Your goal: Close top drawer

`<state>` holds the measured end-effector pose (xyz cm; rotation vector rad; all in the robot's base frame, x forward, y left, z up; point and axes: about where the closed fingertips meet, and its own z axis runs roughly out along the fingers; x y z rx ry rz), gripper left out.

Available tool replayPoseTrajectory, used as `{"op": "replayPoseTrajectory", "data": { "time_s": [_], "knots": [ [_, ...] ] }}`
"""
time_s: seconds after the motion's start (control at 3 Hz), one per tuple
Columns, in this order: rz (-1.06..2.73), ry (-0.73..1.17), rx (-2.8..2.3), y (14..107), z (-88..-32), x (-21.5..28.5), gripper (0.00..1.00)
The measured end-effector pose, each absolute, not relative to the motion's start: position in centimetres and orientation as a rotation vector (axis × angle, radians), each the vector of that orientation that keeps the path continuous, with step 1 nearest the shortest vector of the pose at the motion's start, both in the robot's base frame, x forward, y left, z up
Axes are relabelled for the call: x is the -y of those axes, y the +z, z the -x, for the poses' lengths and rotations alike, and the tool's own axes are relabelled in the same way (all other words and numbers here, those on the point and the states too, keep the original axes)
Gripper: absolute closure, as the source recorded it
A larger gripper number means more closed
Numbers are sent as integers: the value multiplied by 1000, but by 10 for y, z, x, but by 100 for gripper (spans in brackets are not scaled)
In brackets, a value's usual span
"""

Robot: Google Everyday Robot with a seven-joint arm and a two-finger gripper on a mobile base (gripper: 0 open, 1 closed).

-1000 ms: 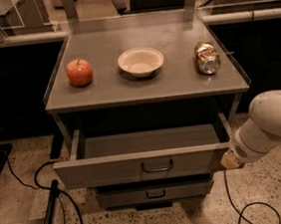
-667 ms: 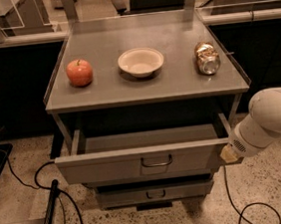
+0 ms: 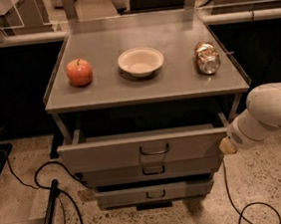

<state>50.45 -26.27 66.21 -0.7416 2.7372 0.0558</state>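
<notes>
The top drawer (image 3: 110, 154) is a wide grey metal drawer with a dark loop handle (image 3: 154, 149) at its centre. It stands a little way out of the grey cabinet (image 3: 143, 86), further out than the two drawers below it. My white arm (image 3: 271, 113) comes in from the right. My gripper (image 3: 225, 145) is at the drawer front's right end, touching or almost touching it.
On the cabinet top sit a red apple (image 3: 79, 72), a white bowl (image 3: 140, 61) and a crushed can (image 3: 207, 58). Black cables (image 3: 47, 179) and a dark pole (image 3: 48, 213) lie on the speckled floor at left. Another cable (image 3: 241, 208) loops at lower right.
The top drawer has slid back into the cabinet and now shows much less of its inside. My arm has moved with its gripper end toward the cabinet.
</notes>
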Motion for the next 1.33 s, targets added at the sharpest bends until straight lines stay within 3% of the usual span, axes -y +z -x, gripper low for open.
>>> {"op": "replayPoseTrajectory", "data": {
  "time_s": [0.33, 1.33],
  "knots": [
    [691, 39, -2717, 658, -539, 264, 100],
    [642, 18, -2696, 655, -570, 269, 100]
  ]
}}
